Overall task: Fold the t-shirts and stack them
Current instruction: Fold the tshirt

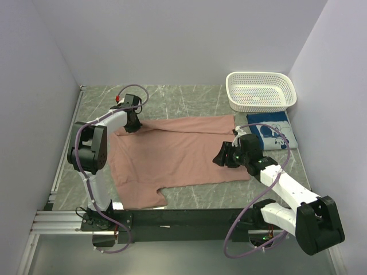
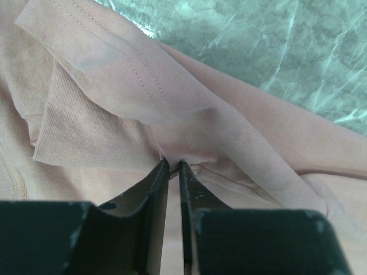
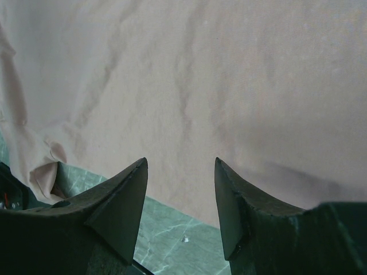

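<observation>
L tool (image 2: 174,165) nearly shut, nipping a fold of pink shirt (image 1: 178,154), far left; R tool (image 3: 180,161) half open, empty, over its right edge. Grip both layers before lifting.

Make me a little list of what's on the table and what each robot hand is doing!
pink shirt: spread out flat in the middle of the table
blue shirt: folded, on the right, next to the basket
basket: white, far right corner
left gripper: nearly closed, pinching a fold at the pink shirt's far left edge
right gripper: open, over the pink shirt's right edge, holding nothing
stack: not made yet
</observation>
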`<state>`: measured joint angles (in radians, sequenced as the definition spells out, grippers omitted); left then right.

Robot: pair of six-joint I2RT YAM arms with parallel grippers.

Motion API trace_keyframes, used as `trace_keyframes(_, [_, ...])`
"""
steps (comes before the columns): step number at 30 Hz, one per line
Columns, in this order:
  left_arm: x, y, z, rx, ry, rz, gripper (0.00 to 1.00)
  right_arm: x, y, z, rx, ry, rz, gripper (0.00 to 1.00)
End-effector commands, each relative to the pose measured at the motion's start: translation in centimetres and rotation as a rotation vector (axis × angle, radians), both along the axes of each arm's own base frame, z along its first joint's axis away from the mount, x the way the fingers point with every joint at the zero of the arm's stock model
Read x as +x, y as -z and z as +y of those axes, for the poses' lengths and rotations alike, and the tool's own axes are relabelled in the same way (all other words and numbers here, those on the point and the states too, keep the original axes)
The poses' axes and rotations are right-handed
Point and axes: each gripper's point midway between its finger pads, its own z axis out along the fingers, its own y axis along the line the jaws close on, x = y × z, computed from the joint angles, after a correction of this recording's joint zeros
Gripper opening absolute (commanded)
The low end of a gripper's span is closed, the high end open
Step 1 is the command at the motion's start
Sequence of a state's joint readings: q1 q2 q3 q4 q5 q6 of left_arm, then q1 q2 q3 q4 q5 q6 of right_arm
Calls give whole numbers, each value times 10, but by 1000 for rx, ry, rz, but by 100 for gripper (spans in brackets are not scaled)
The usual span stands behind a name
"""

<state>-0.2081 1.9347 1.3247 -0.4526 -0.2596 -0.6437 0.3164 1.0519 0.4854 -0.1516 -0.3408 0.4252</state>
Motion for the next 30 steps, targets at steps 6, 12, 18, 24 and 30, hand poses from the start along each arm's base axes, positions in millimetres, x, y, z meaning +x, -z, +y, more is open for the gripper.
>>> trace_keyframes(6, [9, -23, -4, -34, -8, -64, 8, 1, -2, 0, -10, -11, -17, 57])
trace_keyframes(12, [-5, -43, -9, -40, -29, -64, 1, 0, -4, 1, -6, -12, -21, 57])
trace_keyframes(18, [-40, -71, -36, -4, -40, -42, 1, 0, -12, 1, 0, -21, -40, 57])
trace_keyframes(24, [-94, -71, -70, -27, -13, 34, 1, -3, -15, 5, 11, -51, -44, 57])
trace_keyframes(30, [-140, -64, -98, -52, 35, 75, 3, -6, -15, 13, 38, -102, -39, 57])
